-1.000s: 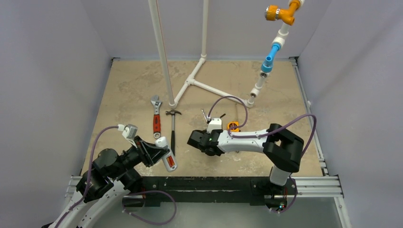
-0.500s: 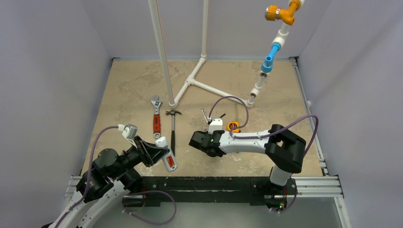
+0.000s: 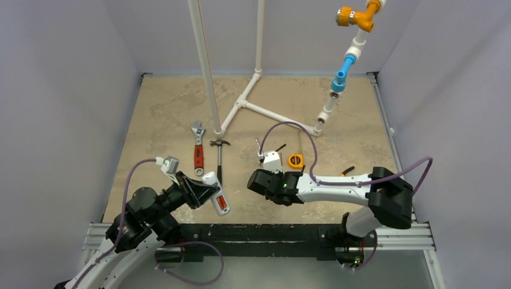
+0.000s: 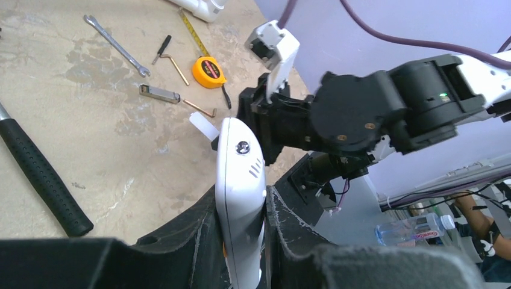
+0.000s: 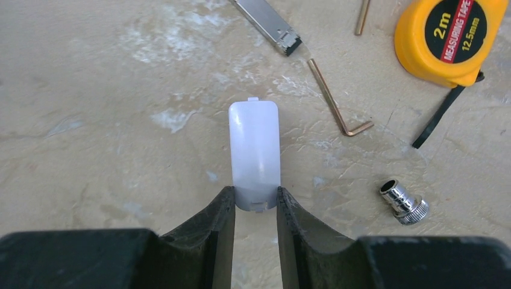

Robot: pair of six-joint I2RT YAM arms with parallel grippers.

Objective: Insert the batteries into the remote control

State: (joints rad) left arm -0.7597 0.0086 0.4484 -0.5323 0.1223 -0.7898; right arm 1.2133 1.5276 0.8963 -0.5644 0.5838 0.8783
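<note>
My left gripper (image 3: pixel 206 191) is shut on the white remote control (image 3: pixel 216 192) and holds it tilted above the table's near edge. An orange-red battery (image 3: pixel 222 205) shows in its recess. In the left wrist view the remote control (image 4: pixel 241 180) stands edge-on between the black fingers, with the right gripper just beyond it. My right gripper (image 5: pixel 254 201) is low over the table, its fingertips pressed on both sides of the near end of a small white battery cover (image 5: pixel 254 150). From the top, the right gripper (image 3: pixel 256 179) is a short way right of the remote.
A red-handled wrench (image 3: pixel 197 155) and a hammer (image 3: pixel 219 162) lie behind the left gripper. Around the cover lie an orange tape measure (image 5: pixel 449 39), a hex key (image 5: pixel 337 96), a chrome socket (image 5: pixel 404 201) and a flat metal piece (image 5: pixel 268 21). A white pipe frame (image 3: pixel 247 102) stands behind.
The right arm's elbow swung out to the right and its gripper shifted slightly right and nearer. Its jaws narrowed onto the cover. The left gripper moved a little right with the remote.
</note>
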